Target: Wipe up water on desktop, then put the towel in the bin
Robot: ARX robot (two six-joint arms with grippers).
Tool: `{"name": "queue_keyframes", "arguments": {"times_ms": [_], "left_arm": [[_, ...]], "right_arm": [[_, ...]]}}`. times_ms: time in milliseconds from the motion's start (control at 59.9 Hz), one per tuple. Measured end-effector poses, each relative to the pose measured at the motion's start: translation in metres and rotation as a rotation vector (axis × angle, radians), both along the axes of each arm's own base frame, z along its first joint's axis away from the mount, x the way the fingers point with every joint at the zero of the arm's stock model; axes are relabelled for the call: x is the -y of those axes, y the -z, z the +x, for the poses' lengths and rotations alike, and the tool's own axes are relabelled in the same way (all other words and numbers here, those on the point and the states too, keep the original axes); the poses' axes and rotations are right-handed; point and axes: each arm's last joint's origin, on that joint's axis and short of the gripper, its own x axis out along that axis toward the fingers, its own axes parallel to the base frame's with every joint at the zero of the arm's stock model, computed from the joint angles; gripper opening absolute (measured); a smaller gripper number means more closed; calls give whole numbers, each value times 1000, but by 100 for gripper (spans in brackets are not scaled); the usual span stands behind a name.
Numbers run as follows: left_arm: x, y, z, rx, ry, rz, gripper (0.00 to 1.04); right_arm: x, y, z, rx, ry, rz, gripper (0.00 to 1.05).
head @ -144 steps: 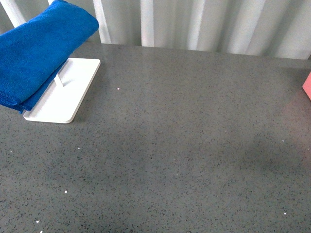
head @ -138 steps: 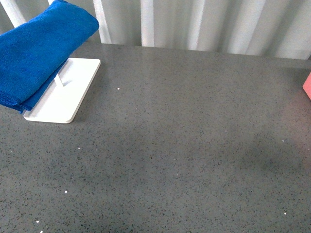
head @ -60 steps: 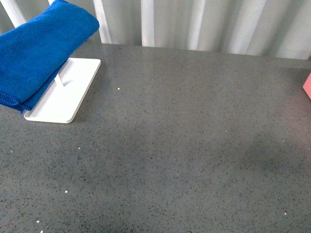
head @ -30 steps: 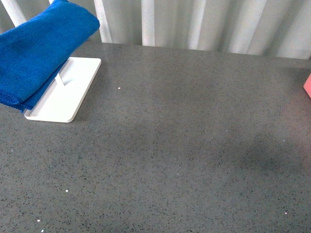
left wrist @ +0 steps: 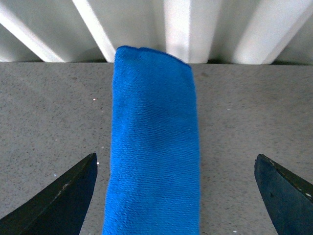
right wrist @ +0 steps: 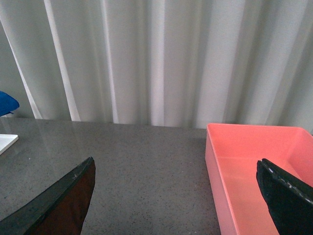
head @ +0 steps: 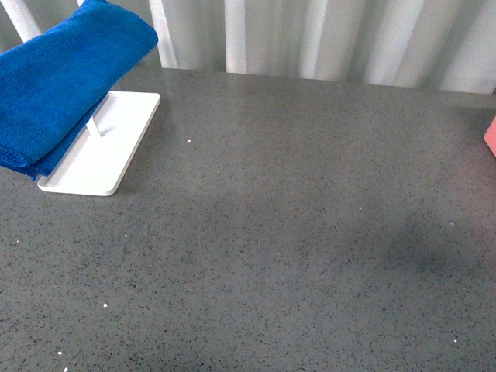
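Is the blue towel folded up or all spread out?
Folded. The towel is a thick, narrow bundle with layered edges showing at one end, not spread flat on the desktop.

Pale grey-white pleated curtain (head: 325, 39) along the back, soft even light

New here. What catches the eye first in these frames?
Bright blue towel dominates the far left, over a white tray base; the open left tool frames it. Next, the pink bin at the far right edge, ahead of the open right tool. Between them spreads the dark speckled desktop.
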Motion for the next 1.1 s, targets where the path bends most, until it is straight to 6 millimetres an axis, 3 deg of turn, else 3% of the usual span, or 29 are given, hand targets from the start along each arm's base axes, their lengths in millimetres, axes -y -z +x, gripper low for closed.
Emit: {"name": "queue_keyframes", "arguments": {"times_ms": [84,217,468,752,1103], "left_arm": [[-6,17,15,-28,-28,39,98],[-11,27,25,-24,-49,104,98],[-27,44,33,-15,-78,136,98],[-36,79,33,-112,-81,78,98],[-33,87,33,-130,-68,31,98]], "right_arm": [[0,0,0,0,0,0,98],[0,0,0,0,0,0,98],[0,0,0,0,0,0,98],[0,0,0,0,0,0,98],[0,0,0,0,0,0,98]]}}
